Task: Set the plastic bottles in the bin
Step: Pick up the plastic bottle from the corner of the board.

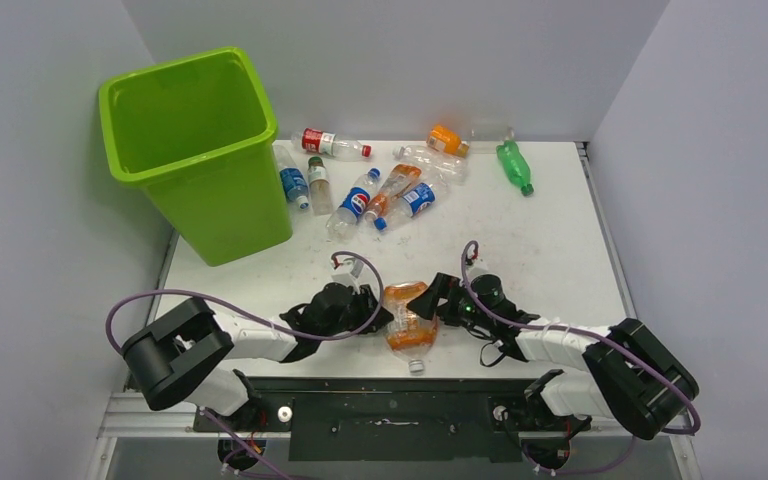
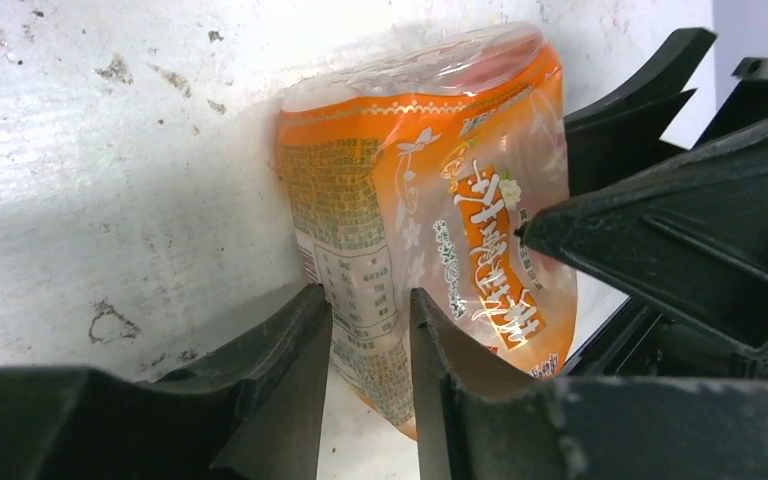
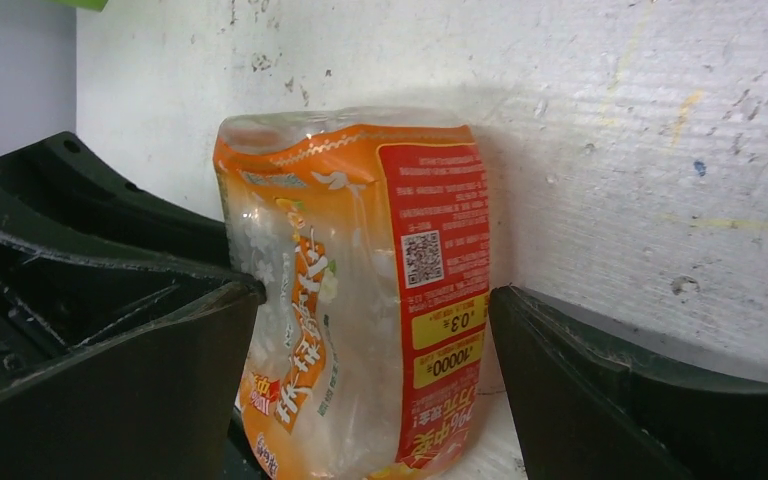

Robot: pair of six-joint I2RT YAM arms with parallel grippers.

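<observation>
Two arms meet at one crushed orange-labelled bottle lying near the front edge of the desk. The left gripper is clenched on a fold of the bottle's labelled side, its fingers almost together. The right gripper is released, its fingers spread wide to either side of the same bottle. The other plastic bottles lie scattered at the far side, beside the lime-green bin, which stands upright at the far left corner.
</observation>
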